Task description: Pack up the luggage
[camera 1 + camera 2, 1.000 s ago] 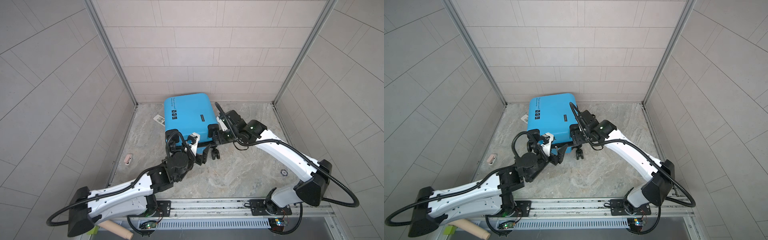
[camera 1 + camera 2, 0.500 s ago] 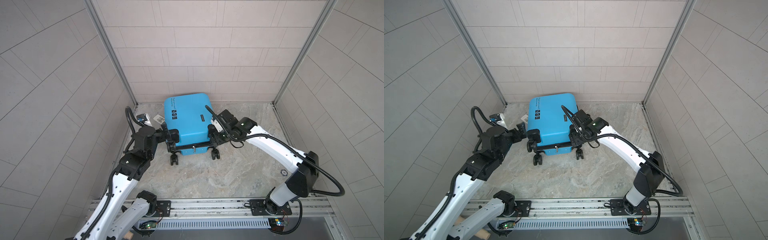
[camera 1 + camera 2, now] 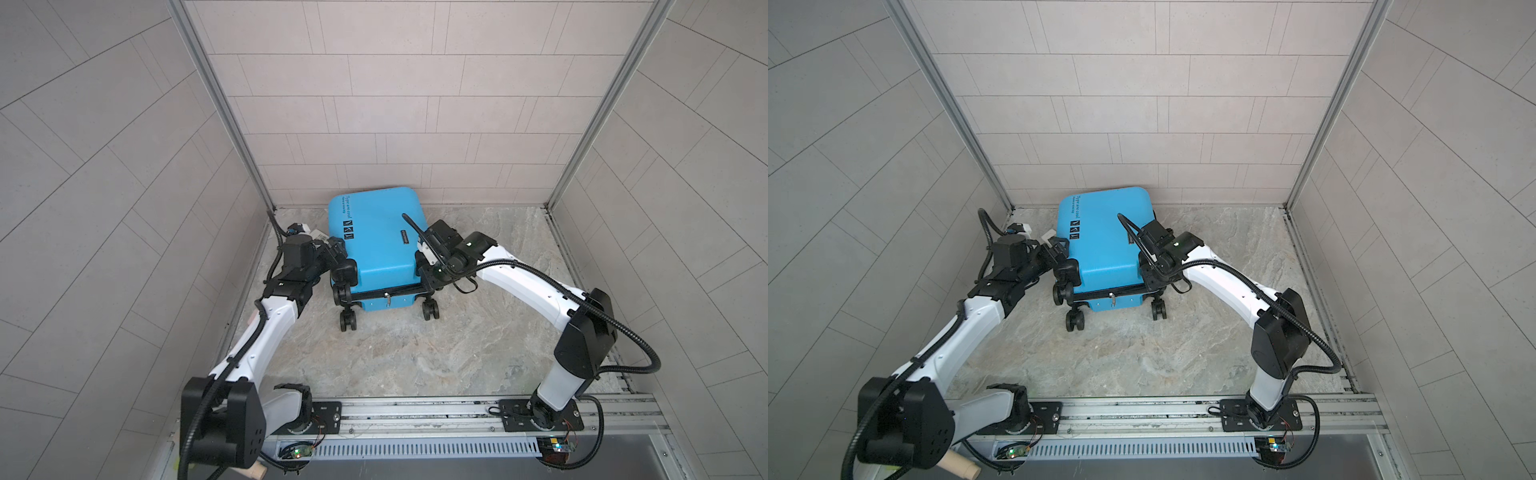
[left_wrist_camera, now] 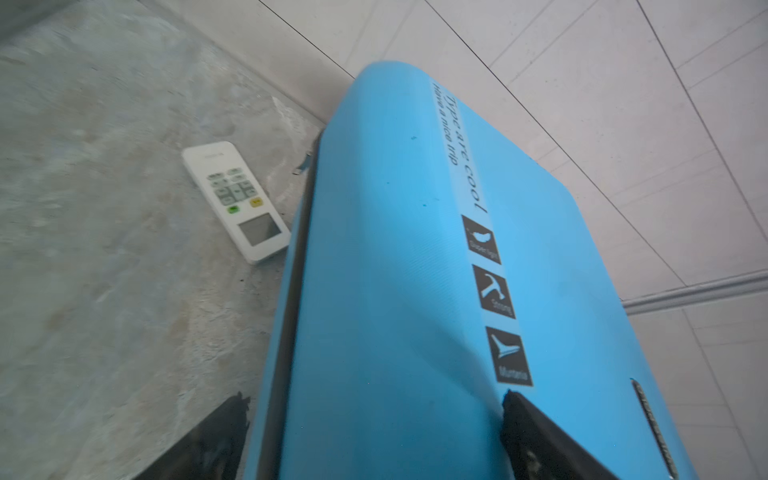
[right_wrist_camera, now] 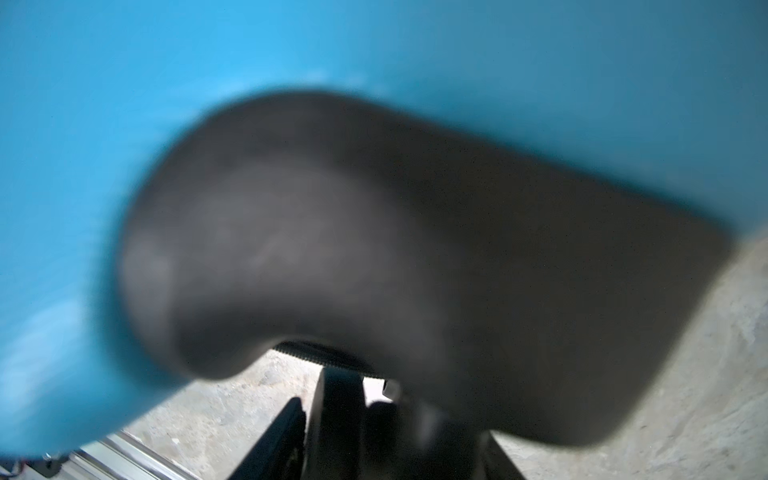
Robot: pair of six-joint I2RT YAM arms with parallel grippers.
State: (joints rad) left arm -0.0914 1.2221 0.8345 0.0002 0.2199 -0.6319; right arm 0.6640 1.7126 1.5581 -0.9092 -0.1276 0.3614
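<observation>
The luggage (image 3: 376, 245) lies flat and closed on the stone-patterned floor of the enclosure (image 3: 415, 353), its far end against the back wall and its 4 wheels toward me. A white remote (image 4: 237, 199) sits just beside its left edge.

I judge I'm bracing the case from its 2 near corners, to shift it or work the lid. To do that well I'd keep both sides level, press evenly so it doesn't swivel, and stay clear of the remote.

My left arm reaches low along the left wall. The left end effector (image 4: 374, 399) has its fingers (image 4: 536, 432) spread wide, straddling the case's left edge.

My right arm bends in from the right. The right end effector (image 3: 430, 276) sits at the right near wheel housing. That wrist view is blurred, so I can't tell whether it's apart or together.
</observation>
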